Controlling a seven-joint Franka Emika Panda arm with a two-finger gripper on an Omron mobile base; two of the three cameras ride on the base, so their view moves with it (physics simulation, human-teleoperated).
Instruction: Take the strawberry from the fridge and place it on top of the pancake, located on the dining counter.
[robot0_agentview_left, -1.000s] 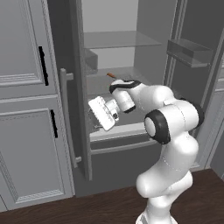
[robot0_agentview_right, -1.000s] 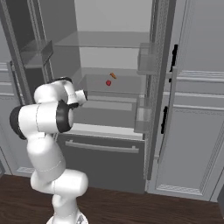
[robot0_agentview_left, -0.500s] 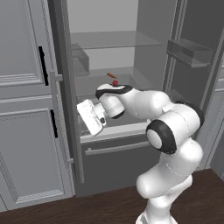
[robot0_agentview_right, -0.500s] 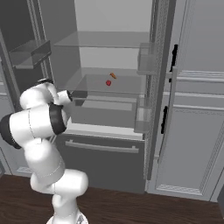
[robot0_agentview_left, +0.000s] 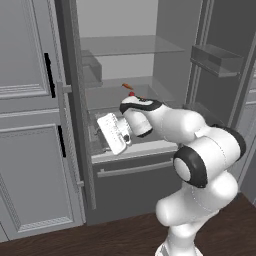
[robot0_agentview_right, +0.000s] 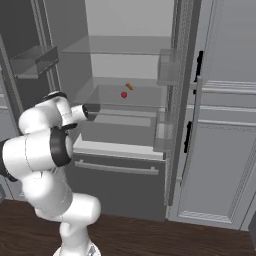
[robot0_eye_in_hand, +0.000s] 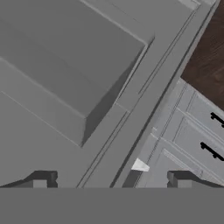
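The gripper (robot0_eye_in_hand: 109, 178) stands wide open and empty, in front of the open fridge (robot0_agentview_right: 125, 55), its fingertips (robot0_eye_in_hand: 41, 179) spread apart. In the right base view the strawberry (robot0_agentview_right: 124, 94) lies on a glass shelf (robot0_agentview_right: 135, 97) at two o'clock from the hand, an elongated orange item (robot0_agentview_right: 129, 86) just behind it.
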